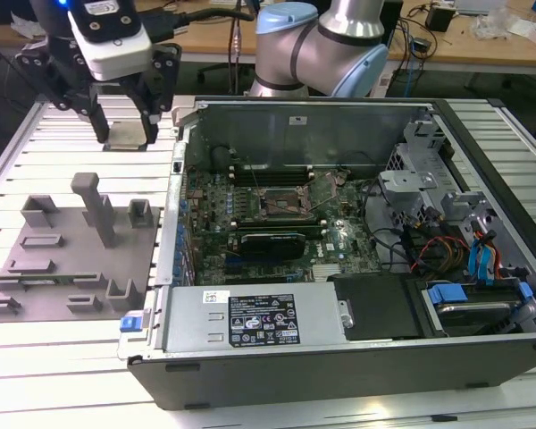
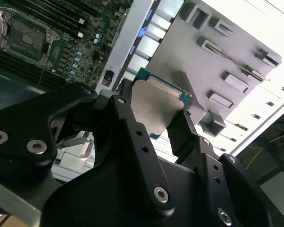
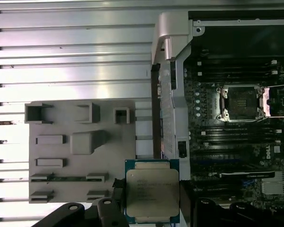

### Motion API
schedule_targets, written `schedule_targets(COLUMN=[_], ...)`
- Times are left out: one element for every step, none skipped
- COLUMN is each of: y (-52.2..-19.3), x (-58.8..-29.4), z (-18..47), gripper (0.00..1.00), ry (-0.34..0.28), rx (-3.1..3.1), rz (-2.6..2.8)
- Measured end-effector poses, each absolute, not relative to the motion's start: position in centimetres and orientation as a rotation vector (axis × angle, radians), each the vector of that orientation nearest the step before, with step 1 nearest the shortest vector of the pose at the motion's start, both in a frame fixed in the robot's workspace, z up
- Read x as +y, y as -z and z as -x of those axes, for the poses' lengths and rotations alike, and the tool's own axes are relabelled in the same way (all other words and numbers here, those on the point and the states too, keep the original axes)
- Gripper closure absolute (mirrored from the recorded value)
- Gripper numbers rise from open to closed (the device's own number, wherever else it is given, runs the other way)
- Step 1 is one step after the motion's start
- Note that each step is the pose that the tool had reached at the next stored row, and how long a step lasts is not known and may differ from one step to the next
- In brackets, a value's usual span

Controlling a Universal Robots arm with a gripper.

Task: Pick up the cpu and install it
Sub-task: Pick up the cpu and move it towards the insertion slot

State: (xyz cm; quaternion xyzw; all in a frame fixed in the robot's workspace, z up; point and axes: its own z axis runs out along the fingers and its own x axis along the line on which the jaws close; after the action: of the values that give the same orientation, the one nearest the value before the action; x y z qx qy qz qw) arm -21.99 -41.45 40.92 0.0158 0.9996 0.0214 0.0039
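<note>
Cpu lifted, not yet installed.
The black two-finger gripper (image 1: 125, 130) is clamped on the flat, square, silvery-topped cpu (image 3: 152, 196), held above the slatted metal worktop (image 1: 36, 375) beside the open computer case (image 1: 339, 357). The dark square motherboard socket (image 1: 281, 201) is unfilled.

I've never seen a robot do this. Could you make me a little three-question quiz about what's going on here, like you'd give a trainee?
1. True or false: the gripper is shut on the cpu.
2. In the exterior view, where is the cpu relative to the open computer case? A) to its left B) to its right C) inside it
3. Fill in: the motherboard socket is ____ (empty/filled).
Key: 1 true; 2 A; 3 empty.
</note>
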Motion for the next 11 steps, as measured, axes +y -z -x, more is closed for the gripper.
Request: schedule_targets(y=[-40.9, -40.9, -40.9, -40.9, -40.9, -40.9, -40.9, -40.9, -40.9, -40.9, -40.9], x=[-41.4, -41.4, -41.4, -41.4, -41.4, -41.4, -41.4, -41.4, -41.4, -41.4, -41.4], z=[21.9, 21.7, 21.6, 21.4, 21.2, 21.1, 20.9, 20.6, 20.3, 20.0, 19.7], gripper=[0.45, 0.45, 0.45, 0.45, 0.45, 0.45, 0.45, 0.45, 0.45, 0.45, 0.45], ry=[-0.067, -0.067, -0.067, -0.067, -0.067, -0.067, -0.067, -0.067, -0.067, -0.067, -0.067], rx=[3.133, 3.133, 3.133, 3.133, 3.133, 3.133, 3.133, 3.133, 3.133, 3.133, 3.133], rz=[-0.049, -0.050, -0.050, -0.050, -0.050, -0.050, -0.050, -0.050, -0.050, -0.050, -0.050])
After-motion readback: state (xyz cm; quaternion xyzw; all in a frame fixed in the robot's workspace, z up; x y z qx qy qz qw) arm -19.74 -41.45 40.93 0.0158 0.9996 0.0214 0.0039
